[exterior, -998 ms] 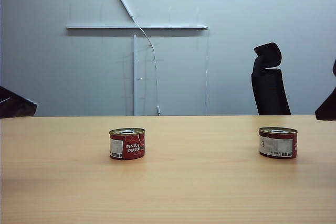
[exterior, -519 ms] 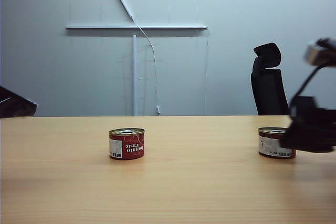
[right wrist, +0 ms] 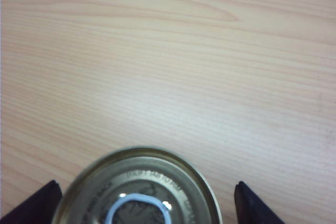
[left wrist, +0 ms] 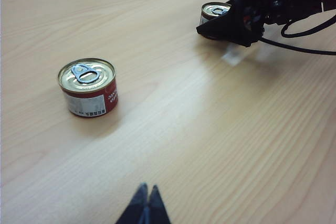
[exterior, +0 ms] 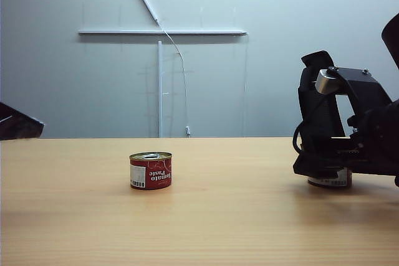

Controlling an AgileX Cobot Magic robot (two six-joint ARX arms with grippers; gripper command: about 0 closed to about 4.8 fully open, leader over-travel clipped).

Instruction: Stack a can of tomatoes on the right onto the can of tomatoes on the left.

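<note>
— Where are the two cans?
— The left can (exterior: pixel 150 170) stands upright near the table's middle; red label, gold pull-tab lid; the right can (exterior: pixel 330 180) stands upright well apart, mostly hidden; its gold lid (right wrist: pixel 137 192) faces up.

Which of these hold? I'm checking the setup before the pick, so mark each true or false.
1. The right gripper is open, a finger on each side of the right can. True.
2. The left can already carries a second can. False: nothing is stacked on it.
3. The left gripper is shut, away from both cans. True.
4. The right can lies on its side. False: it stands upright, lid up.
</note>
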